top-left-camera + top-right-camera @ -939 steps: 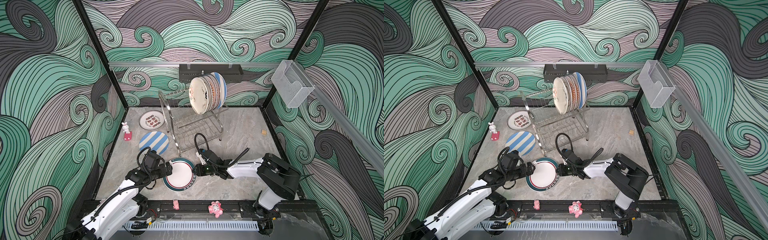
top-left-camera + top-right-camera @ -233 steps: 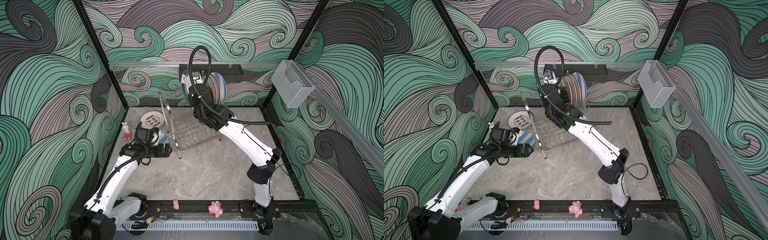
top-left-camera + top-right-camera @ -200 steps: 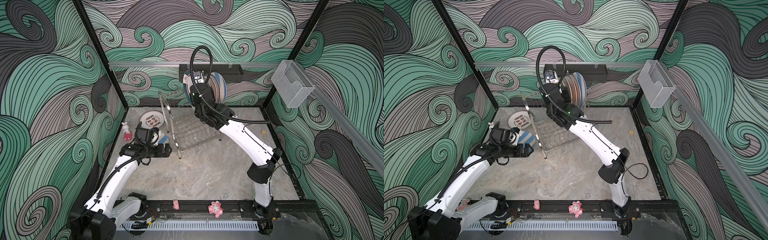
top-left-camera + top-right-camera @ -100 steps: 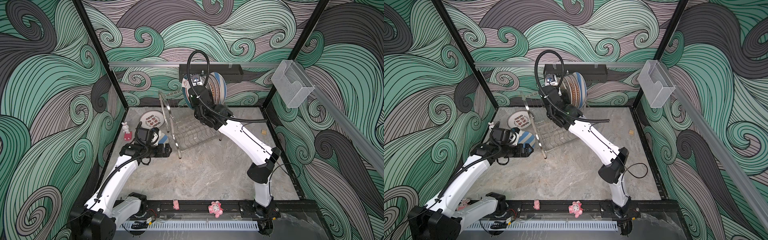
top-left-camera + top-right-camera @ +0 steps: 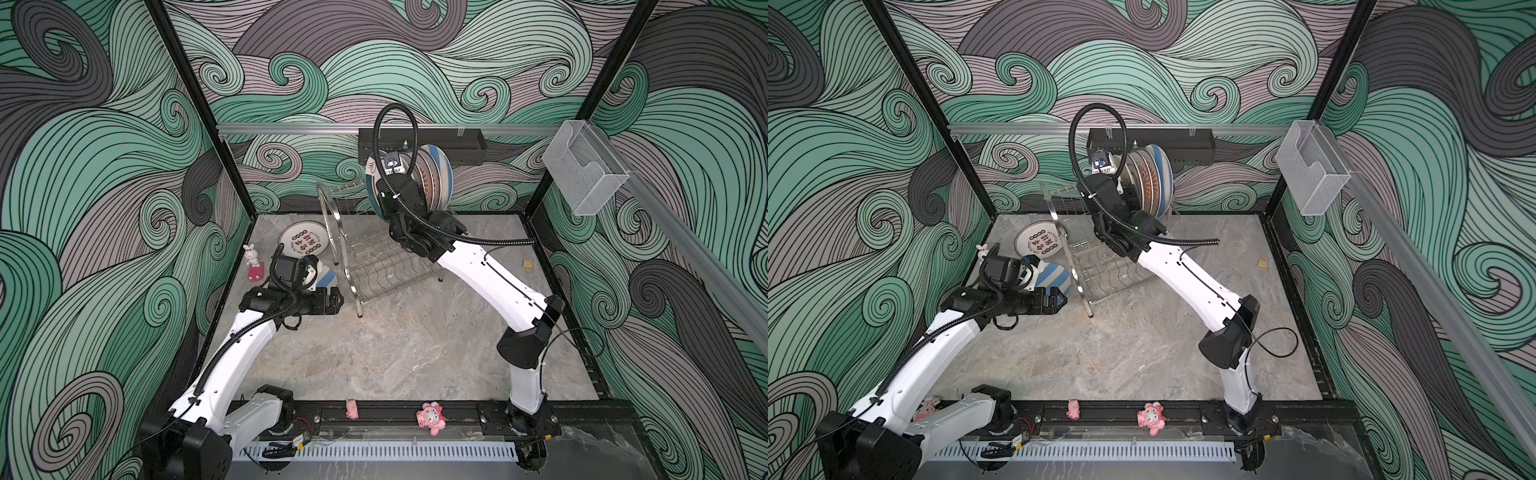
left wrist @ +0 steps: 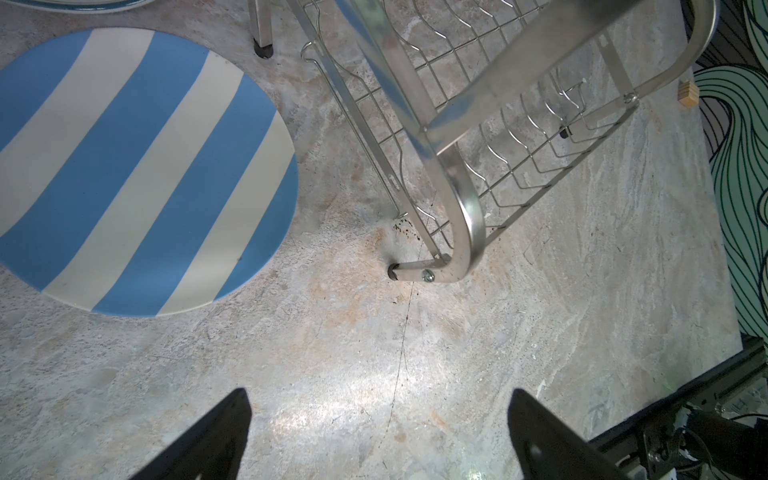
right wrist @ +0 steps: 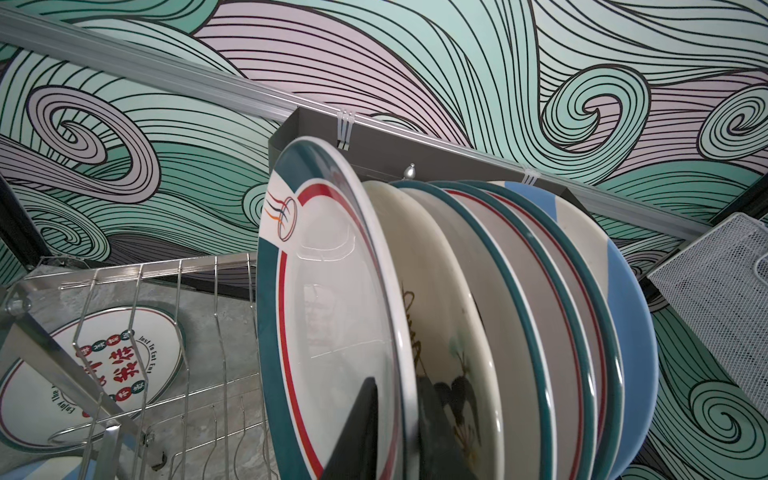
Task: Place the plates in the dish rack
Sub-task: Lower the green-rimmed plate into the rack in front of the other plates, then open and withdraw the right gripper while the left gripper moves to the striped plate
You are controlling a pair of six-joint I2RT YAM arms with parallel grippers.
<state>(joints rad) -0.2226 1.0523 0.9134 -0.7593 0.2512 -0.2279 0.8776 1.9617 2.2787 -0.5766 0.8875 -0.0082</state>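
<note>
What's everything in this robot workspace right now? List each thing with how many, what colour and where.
racked plates: six as far as I can count; teal-rimmed, cream, blue-white; standing on the rack's upper tier
striped plate: one, blue-white, flat on the table beside the rack
character plate: one, white with red-black characters, flat on the table, back left
dish rack: one, shiny steel, back middle
shelf: one, black, back wall
box: one, clear, right rail
rabbit figurine: one, white, table's left edge
wooden block: one, tan, table's right
pink toys: at least two, front rail
table: grey marble
left gripper: open, empty, above the table
right gripper: straddles the front teal-rimmed plate; grip unclear
</note>
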